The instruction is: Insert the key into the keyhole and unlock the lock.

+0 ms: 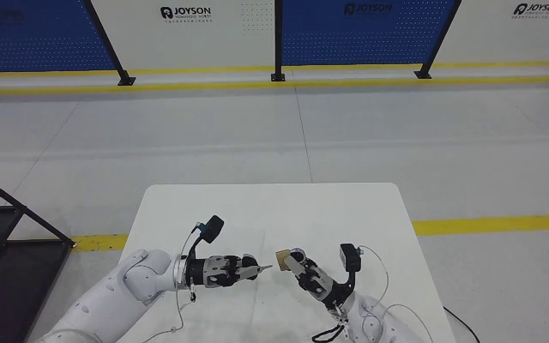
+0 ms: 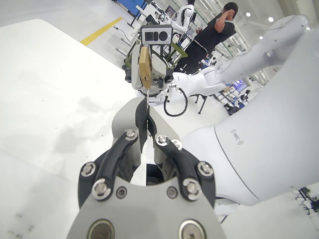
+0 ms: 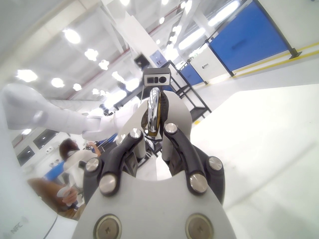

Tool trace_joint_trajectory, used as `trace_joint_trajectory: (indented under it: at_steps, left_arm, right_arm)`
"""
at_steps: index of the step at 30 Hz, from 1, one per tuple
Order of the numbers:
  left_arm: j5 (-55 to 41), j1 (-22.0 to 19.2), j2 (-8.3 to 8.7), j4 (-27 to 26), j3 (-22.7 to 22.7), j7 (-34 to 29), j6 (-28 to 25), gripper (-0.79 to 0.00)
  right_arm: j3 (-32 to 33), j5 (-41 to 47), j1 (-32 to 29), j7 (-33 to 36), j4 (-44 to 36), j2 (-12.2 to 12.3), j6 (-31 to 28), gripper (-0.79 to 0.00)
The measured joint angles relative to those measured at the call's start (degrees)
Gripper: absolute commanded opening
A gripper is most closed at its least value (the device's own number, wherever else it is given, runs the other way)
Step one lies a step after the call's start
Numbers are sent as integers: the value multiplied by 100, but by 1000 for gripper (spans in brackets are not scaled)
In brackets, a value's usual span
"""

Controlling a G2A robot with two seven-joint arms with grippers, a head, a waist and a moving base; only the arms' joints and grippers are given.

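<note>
Well above a white bench [image 1: 360,214], two robot arms meet near its front edge. The left jaws are pinched shut on a small silver key [image 2: 147,96], with its blade pointing at the other arm. The right jaws are clamped tight on a brass lock [image 2: 145,67], held off the bench with its keyhole end facing the key. The key's tip is still a small gap short of that end; it has not entered the keyhole.
</note>
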Motion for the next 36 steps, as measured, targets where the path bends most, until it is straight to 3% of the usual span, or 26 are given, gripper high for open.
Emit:
trace_joint_trajectory:
  at_steps: [12, 36]
  left_arm:
    - [-236, -143, -70, 80, 87, -291, 0, -785]
    - [-220, -157, -194, 208, 80, -264, 0, -785]
  right_arm:
    - [-24, -189, 36, -142, 84, -95, 101, -785]
    - [64, -292, -34, -116, 72, -179, 46, -785]
